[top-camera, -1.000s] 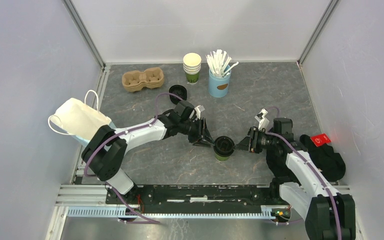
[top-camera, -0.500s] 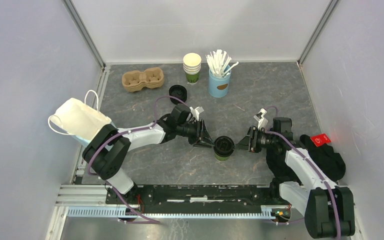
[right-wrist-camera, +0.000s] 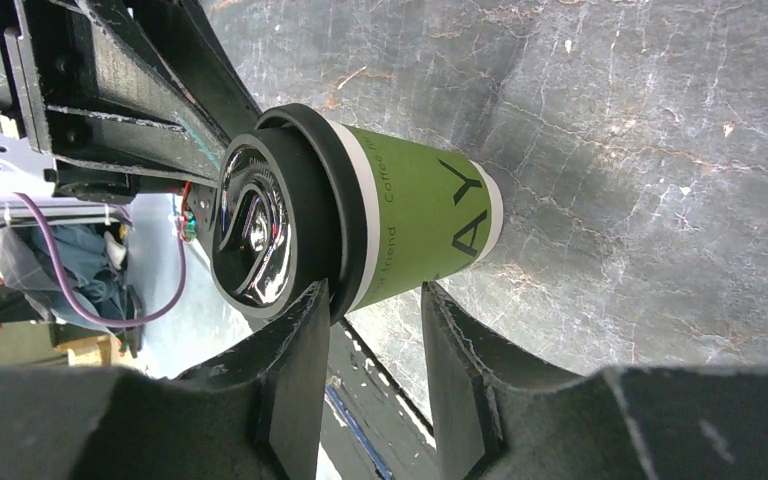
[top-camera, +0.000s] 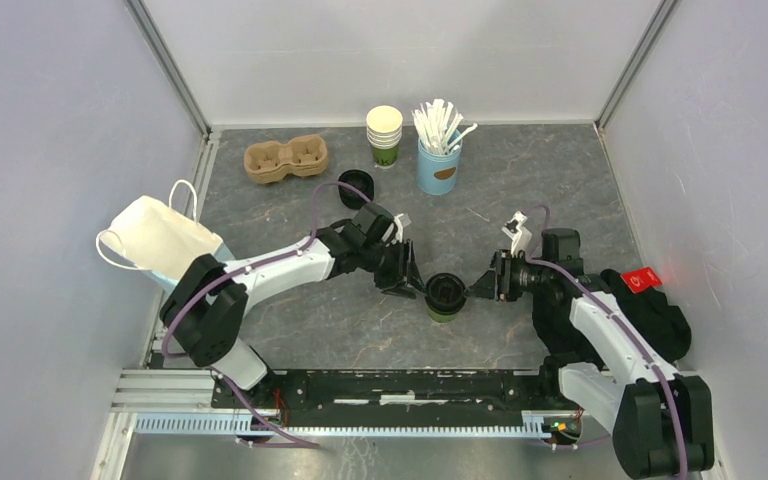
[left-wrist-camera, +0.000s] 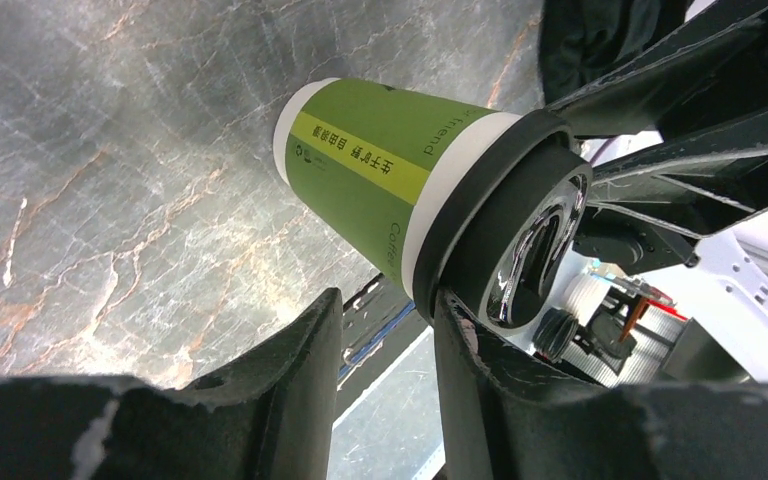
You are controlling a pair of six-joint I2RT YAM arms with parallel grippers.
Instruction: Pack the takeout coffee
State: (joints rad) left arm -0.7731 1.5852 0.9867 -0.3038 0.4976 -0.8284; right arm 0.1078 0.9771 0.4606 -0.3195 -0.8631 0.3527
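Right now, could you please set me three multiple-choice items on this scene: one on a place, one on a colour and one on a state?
1. Where does the takeout coffee stand?
A in the cardboard carrier
B on the table, between the left gripper and the right gripper
C inside the white bag

2. What colour is its lid?
A white
B green
C black

3. How does the cup stand?
A upright, lid on
B tipped on its side
C upright, lidless

Answers:
1 B, as the top view shows a gripper close on each side of it.
2 C, as both wrist views show it black.
3 A, as its base rests on the table and the lid sits on its rim.
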